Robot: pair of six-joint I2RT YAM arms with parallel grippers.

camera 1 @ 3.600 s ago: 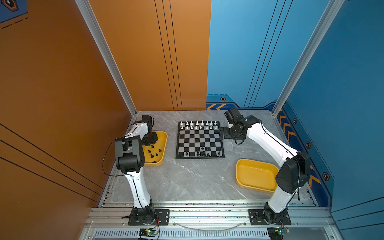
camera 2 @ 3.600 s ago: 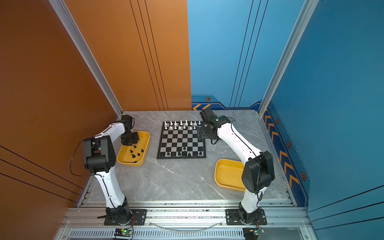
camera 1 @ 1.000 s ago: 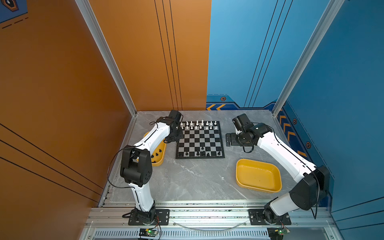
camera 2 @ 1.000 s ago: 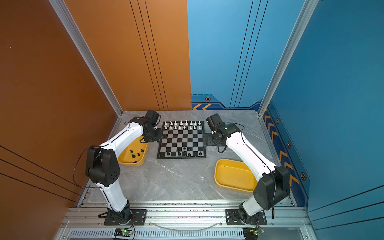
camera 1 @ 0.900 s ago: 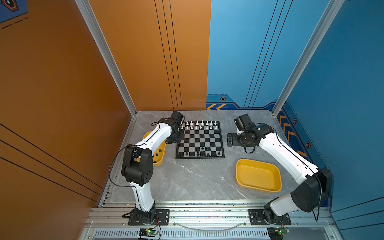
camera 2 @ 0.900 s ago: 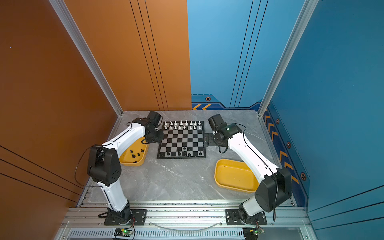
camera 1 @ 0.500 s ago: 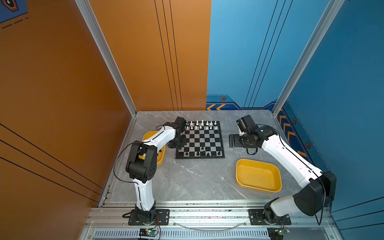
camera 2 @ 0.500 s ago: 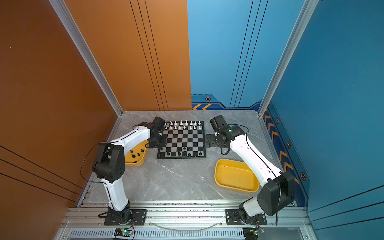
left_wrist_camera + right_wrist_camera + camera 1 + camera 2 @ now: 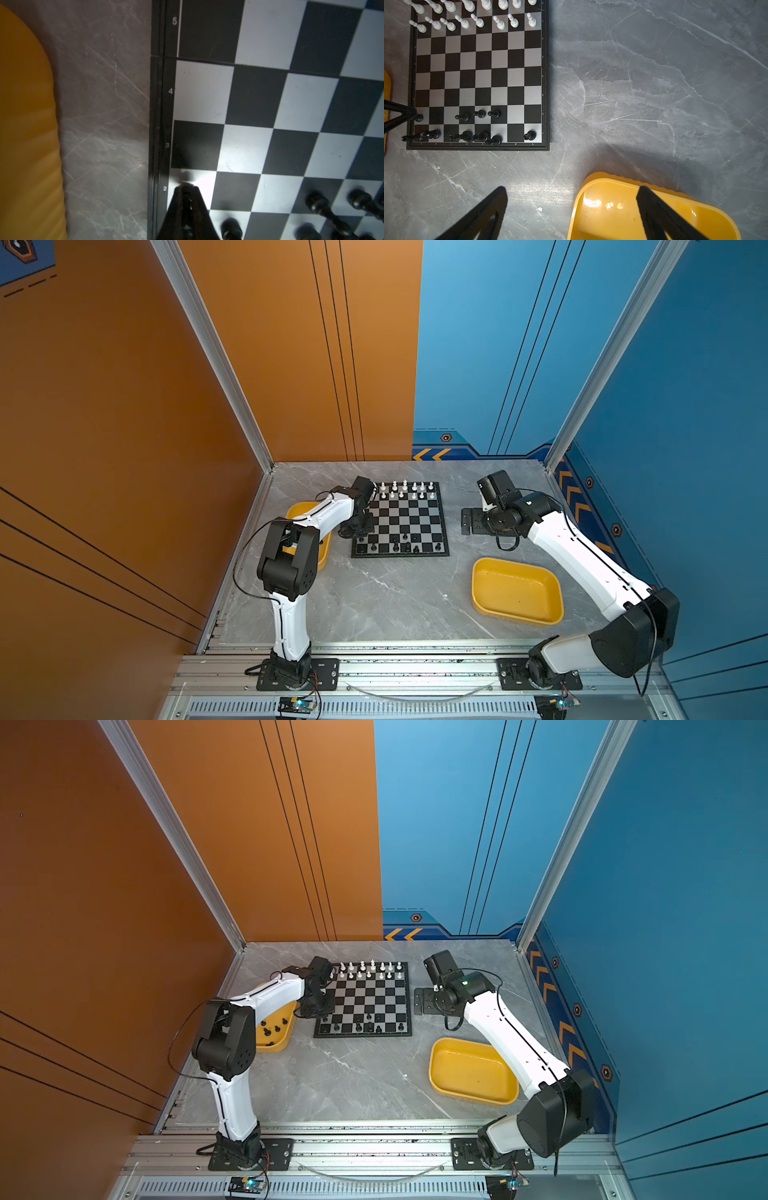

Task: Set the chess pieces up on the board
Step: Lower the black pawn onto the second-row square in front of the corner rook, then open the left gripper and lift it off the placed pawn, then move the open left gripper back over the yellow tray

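The board (image 9: 401,516) (image 9: 365,998) lies at the back of the table. White chess pieces (image 9: 405,489) (image 9: 467,12) fill its two far rows. Several black chess pieces (image 9: 405,545) (image 9: 477,124) stand on its two near rows. My left gripper (image 9: 360,536) (image 9: 186,188) is down at the board's left edge, shut on a black pawn (image 9: 419,117) that stands on the end square of the second row. My right gripper (image 9: 467,520) (image 9: 572,189) hangs wide open and empty above the table, right of the board.
A yellow tray (image 9: 272,1042) (image 9: 27,124) left of the board holds several black pieces (image 9: 276,1027); my left arm covers part of it. An empty yellow tray (image 9: 517,591) (image 9: 643,212) sits at the front right. Walls close in the back and both sides.
My left gripper came from the left tray to the board's left edge and went down onto the second row. My right arm drew back from the board to the right.
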